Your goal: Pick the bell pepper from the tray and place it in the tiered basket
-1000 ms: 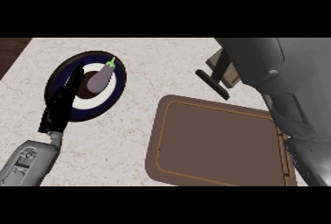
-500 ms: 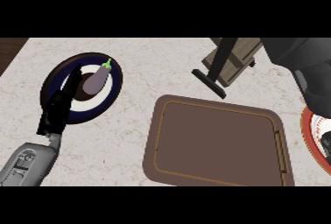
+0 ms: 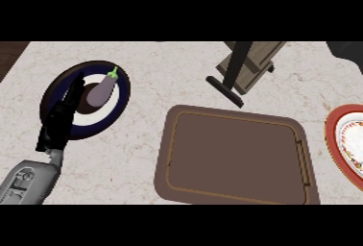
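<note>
Your brown tray (image 3: 234, 158), right of the left hand (image 3: 58, 122), is bare; no bell pepper shows anywhere, so you cannot tell where it is. The left hand lies with fingers straight and pressed together over the dark plate (image 3: 122, 98), just beside the eggplant (image 3: 99, 91). The tiered basket (image 3: 248, 62) stands up-right of it, and a dark shape (image 3: 349, 50) further right may be the right hand, state untellable. Expect the pepper to be light, stiff, hollow and glossy-slippery, so wrap its widest part, not the stem.
</note>
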`<state>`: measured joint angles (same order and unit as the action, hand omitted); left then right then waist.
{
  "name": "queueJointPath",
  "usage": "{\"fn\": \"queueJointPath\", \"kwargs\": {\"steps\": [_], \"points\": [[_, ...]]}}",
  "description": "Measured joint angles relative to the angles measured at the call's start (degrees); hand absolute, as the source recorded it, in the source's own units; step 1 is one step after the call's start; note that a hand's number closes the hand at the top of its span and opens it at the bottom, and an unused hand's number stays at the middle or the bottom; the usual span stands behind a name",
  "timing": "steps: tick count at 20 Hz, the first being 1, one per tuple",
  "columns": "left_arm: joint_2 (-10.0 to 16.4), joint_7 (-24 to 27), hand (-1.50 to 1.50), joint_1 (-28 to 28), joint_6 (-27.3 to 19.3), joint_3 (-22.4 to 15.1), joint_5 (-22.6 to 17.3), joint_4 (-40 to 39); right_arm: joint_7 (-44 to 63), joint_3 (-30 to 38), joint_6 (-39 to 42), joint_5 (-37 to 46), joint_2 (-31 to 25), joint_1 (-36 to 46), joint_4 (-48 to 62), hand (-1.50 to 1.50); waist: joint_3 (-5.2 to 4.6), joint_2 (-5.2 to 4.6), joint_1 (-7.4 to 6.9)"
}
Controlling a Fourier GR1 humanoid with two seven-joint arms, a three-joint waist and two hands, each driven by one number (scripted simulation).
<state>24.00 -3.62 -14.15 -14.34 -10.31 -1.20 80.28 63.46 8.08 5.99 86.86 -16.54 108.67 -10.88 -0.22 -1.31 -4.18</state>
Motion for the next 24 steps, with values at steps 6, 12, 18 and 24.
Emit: {"fn": "queueJointPath", "kwargs": {"steps": [6,12,18,24], "points": [[0.0,-0.1,0.00,0.9,0.0,0.4,0.5,1.0,-1.5,3.2,-0.3,-2.4,-0.8,-1.5,0.9,1.50,0.07,0.10,0.44],[0.2,0.8,0.00,1.1,0.8,1.7,0.1,-0.3,-1.6,7.6,-1.8,-6.2,-0.4,-3.4,-0.1,1.50,0.12,0.27,1.21],[0.0,1.0,0.00,2.1,0.7,2.1,0.5,0.0,0.0,12.1,-6.0,-9.7,-0.3,-7.0,-2.6,-1.50,0.16,0.59,1.91],[0.1,0.9,0.00,3.0,0.6,2.5,1.1,0.6,-0.5,12.4,-12.8,-8.9,0.9,-9.7,-7.4,-1.50,0.18,0.78,2.27]]}}
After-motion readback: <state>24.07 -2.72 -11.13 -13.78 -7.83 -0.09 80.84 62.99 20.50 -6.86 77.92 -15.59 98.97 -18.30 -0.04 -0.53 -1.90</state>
